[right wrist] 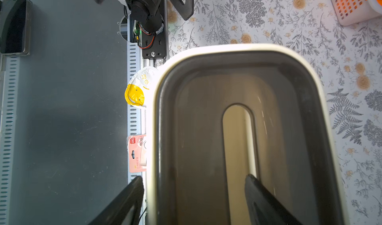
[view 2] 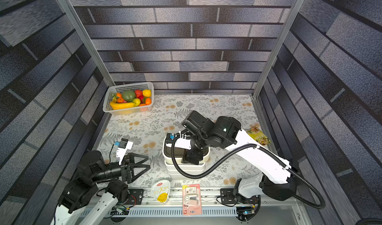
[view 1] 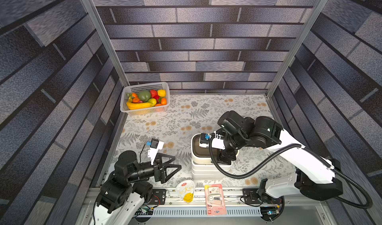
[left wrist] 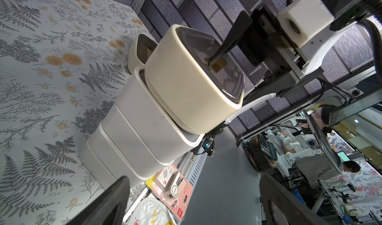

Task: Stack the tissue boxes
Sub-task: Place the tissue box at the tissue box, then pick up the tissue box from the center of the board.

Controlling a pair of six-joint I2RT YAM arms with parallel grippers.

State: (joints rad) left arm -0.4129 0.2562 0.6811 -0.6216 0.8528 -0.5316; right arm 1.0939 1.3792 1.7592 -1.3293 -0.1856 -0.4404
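Note:
A stack of white tissue boxes (view 1: 203,171) (view 2: 186,170) (left wrist: 132,128) stands near the table's front edge. On top sits a cream box with a dark brown slotted lid (view 1: 197,149) (view 2: 175,152) (left wrist: 186,93) (right wrist: 206,131), a little askew. My right gripper (right wrist: 195,177) is open and straddles that box's wall: one finger hangs in the oval slot clear of its edge, the other stands just outside the wall. Another dark-lidded box (left wrist: 142,48) stands behind the stack. My left gripper (view 1: 178,162) (view 2: 148,163) (left wrist: 193,177) is open and empty, left of the stack.
A white perforated fruit basket (view 1: 163,110) (view 2: 107,108) stands at the back left. A white-and-yellow pouch (view 1: 186,189) and a pink blister pack (view 1: 215,199) lie on the front rail. A yellow-green snack packet (view 2: 258,138) lies at the right edge.

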